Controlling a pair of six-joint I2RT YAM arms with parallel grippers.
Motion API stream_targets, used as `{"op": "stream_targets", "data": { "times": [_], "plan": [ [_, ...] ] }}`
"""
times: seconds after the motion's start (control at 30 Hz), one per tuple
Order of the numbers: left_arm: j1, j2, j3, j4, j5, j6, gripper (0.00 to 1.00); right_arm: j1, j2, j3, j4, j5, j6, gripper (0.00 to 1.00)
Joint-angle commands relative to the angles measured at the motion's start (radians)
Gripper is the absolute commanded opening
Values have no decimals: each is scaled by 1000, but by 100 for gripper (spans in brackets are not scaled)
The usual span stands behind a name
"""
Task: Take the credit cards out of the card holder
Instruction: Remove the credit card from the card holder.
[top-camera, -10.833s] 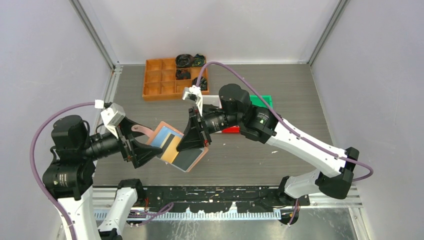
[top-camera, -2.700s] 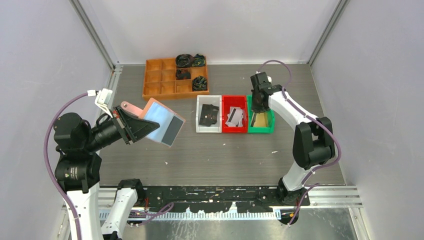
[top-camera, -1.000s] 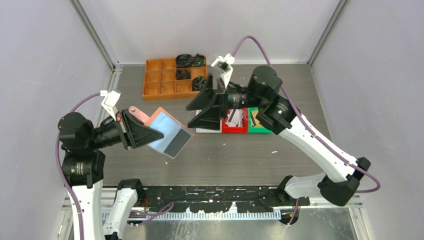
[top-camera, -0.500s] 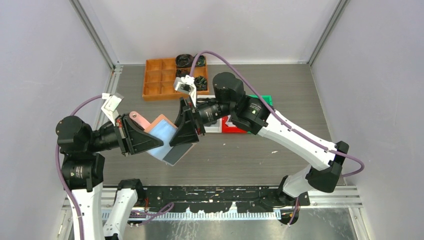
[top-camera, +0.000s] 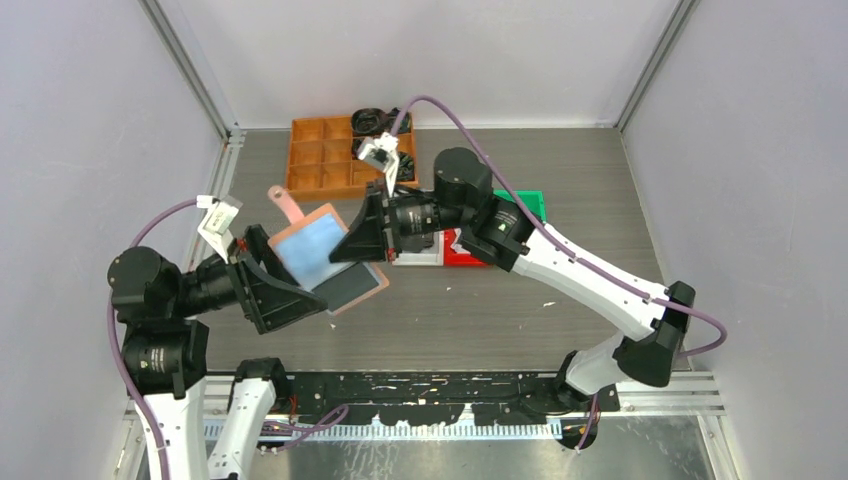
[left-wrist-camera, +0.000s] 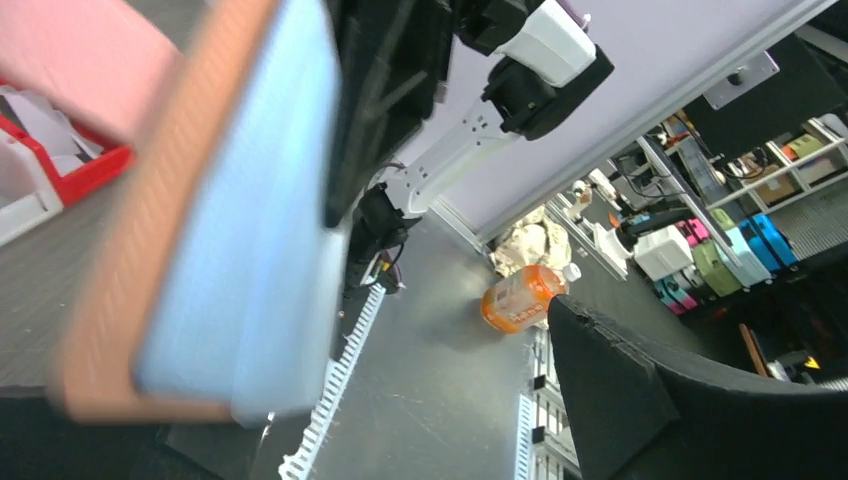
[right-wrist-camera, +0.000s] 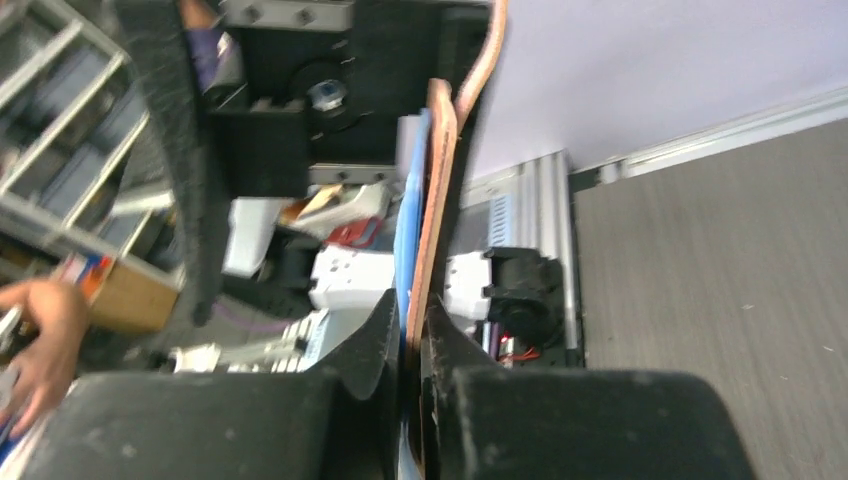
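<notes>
The salmon-pink card holder (top-camera: 318, 243) hangs open above the table's left half, its light blue panel up and its strap tab (top-camera: 280, 198) pointing to the back. My right gripper (top-camera: 346, 248) is shut on its right edge; the right wrist view shows that thin edge (right-wrist-camera: 438, 190) pinched between the jaws (right-wrist-camera: 414, 335). My left gripper (top-camera: 298, 288) stands open below it, one finger (left-wrist-camera: 650, 400) well clear of the blurred holder (left-wrist-camera: 235, 230). Whitish credit cards (left-wrist-camera: 30, 112) lie in the red bin (left-wrist-camera: 85, 165).
An orange compartment tray (top-camera: 318, 168) with black coiled bundles (top-camera: 372, 120) sits at the back. My right arm covers most of the white bin (top-camera: 412, 258), the red bin (top-camera: 462, 256) and the green bin (top-camera: 532, 203).
My left gripper has opened and let go of the card holder. My right gripper has shut on its right edge and carries it a little up and back.
</notes>
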Motion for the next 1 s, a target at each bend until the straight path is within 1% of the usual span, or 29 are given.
{"op": "stream_targets", "data": {
  "times": [0.0, 0.1, 0.17, 0.23, 0.37, 0.47, 0.53, 0.57, 0.6, 0.63, 0.67, 0.7, 0.73, 0.77, 0.8, 0.83, 0.87, 0.93, 0.97],
  "plan": [
    [2, -38, 0, 0, -82, 41, 98, -58, -129, -155, 413, 224, 265, 1],
    [0, -67, -15, 40, -133, 24, 91, -51, -195, -284, 588, 366, 398, 1],
    [2, -82, -27, 70, -163, 8, 87, -32, -220, -369, 694, 455, 453, 1],
    [2, -92, -35, 84, -190, 0, 85, -4, -231, -422, 743, 529, 465, 1],
    [1, -100, -59, 63, -229, 0, 82, 59, -215, -485, 870, 618, 467, 1],
    [2, -103, -73, 58, -247, -6, 77, 100, -185, -496, 950, 650, 470, 1],
    [2, -104, -75, 63, -246, -15, 71, 121, -170, -502, 992, 673, 465, 1],
    [2, -104, -76, 70, -245, -21, 65, 128, -165, -505, 1008, 690, 462, 1],
    [2, -104, -77, 78, -241, -26, 56, 135, -160, -509, 1020, 703, 457, 1],
    [2, -101, -75, 84, -241, -27, 44, 142, -157, -512, 1032, 713, 451, 1],
    [1, -99, -74, 87, -240, -27, 29, 150, -156, -515, 1037, 722, 444, 1],
    [2, -94, -70, 84, -239, -24, 20, 152, -153, -519, 1038, 725, 435, 2],
    [0, -88, -66, 73, -237, -16, 13, 154, -154, -524, 1037, 723, 426, 8],
    [1, -83, -57, 54, -236, 1, 7, 153, -158, -530, 1034, 720, 421, 20],
    [1, -75, -46, 25, -234, 27, 2, 153, -170, -541, 1026, 719, 390, 34],
    [1, -68, -33, -7, -236, 60, 0, 153, -188, -549, 1007, 713, 354, 48],
    [1, -62, -22, -37, -235, 90, 0, 148, -208, -548, 971, 700, 311, 57],
    [2, -54, -1, -81, -236, 142, 0, 137, -250, -505, 821, 644, 202, 64],
    [2, -49, 5, -99, -235, 156, 0, 130, -263, -467, 683, 608, 145, 67]
  ]
}}
